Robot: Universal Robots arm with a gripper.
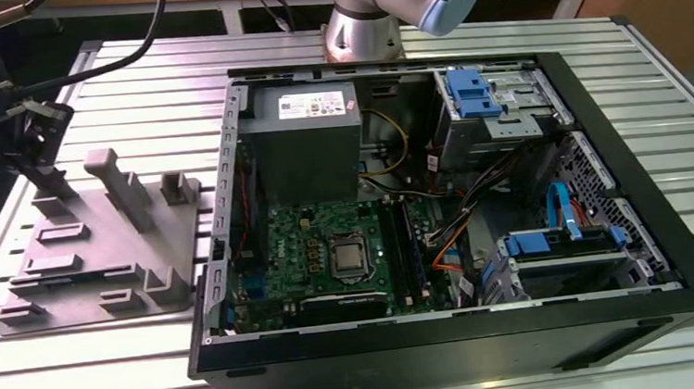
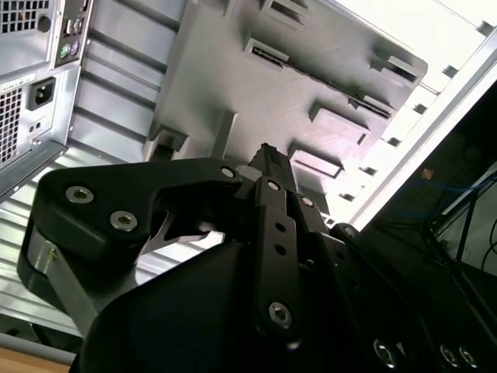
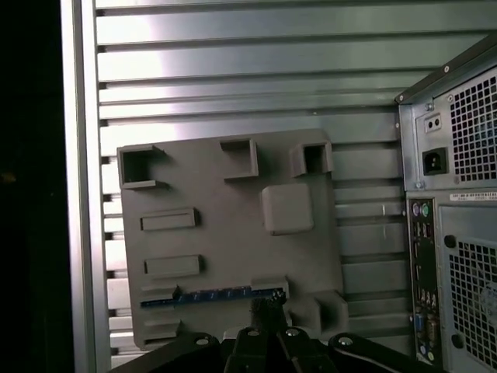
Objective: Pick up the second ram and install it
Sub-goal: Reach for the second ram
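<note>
The second ram (image 3: 208,295) is a slim dark blue-green stick standing on edge in a slot of the grey holder block (image 3: 225,233), along the block's edge closest to the camera in the first wrist view. My gripper (image 3: 265,309) hangs over the end of that stick. Its black fingertips are pressed together with nothing between them. The second wrist view shows the same shut gripper (image 2: 268,153) above the grey holder block (image 2: 256,93). In the exterior view the gripper (image 1: 53,180) is over the far corner of the holder block (image 1: 92,261), on the exterior view's left.
The open computer case (image 1: 649,254) lies to the right of the block, with the motherboard (image 1: 326,252) and its processor (image 1: 349,255) exposed. The case's rear panel (image 3: 454,233) stands close beside the block. The ribbed metal table (image 3: 233,78) carries both.
</note>
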